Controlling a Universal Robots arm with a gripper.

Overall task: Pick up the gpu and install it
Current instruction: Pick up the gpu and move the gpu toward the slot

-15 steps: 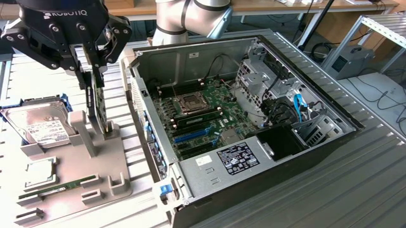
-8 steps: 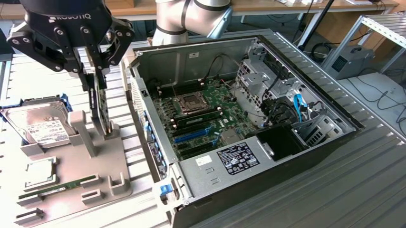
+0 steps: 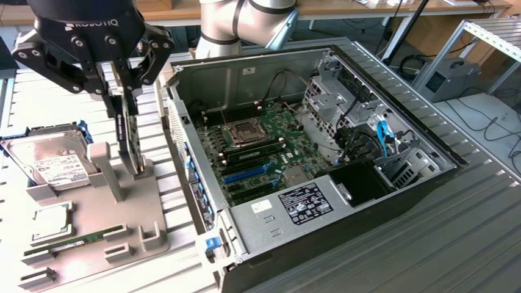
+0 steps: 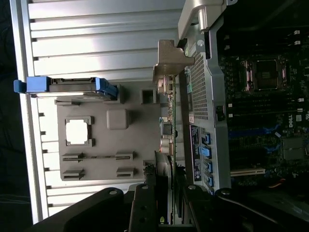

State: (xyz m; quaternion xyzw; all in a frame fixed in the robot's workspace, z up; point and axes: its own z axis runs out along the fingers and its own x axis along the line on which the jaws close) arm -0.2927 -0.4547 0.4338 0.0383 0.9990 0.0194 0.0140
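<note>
Above grey holder (image 3: 130, 207), hand (image 3: 122, 97) points down, clamping upright gpu (image 3: 132, 143).

Ribbed metal table (image 3: 456, 244) carries whole setup, long parallel slats, pale grey, glare on them. Two things directly on it. Grey tray (image 3: 146, 210) flat on slats at exterior view's left, slotted posts and pockets moulded into its top. Open computer case (image 3: 244, 235) lying on its side at exterior view's right, side panel off, open face up. Tray and case just beside each other, narrow strip of bare slats between. More bare slats in front of case.
</note>
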